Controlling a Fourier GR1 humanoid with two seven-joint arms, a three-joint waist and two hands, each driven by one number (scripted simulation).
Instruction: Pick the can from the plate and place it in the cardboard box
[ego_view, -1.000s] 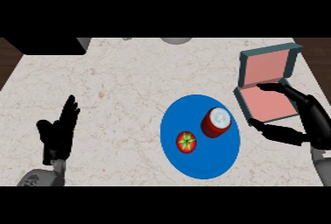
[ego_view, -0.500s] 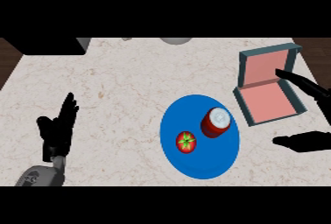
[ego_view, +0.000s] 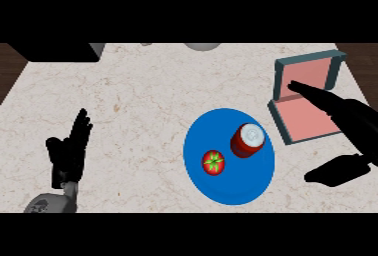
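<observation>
A red can (ego_view: 246, 140) with a silver top lies on the right part of a blue plate (ego_view: 225, 184). A red tomato (ego_view: 213, 162) rests on the plate to the can's left. The cardboard box (ego_view: 279, 78) sits open at the right, with a pink inside and a raised lid. My right hand (ego_view: 348, 117) hovers over the box's lower half with straight fingers pointing up-left and its thumb spread below; it holds nothing. My left hand (ego_view: 69, 151) rests open at the lower left, fingers up.
A dark block (ego_view: 59, 52) stands at the counter's back left corner. A grey round object (ego_view: 200, 46) shows at the back edge. The marble counter top ends at dark wood on the left and right sides.
My right hand has drawn back toward the right and then moved left again, its fingers spreading wider over the box. The can, tomato and left hand have not moved.
</observation>
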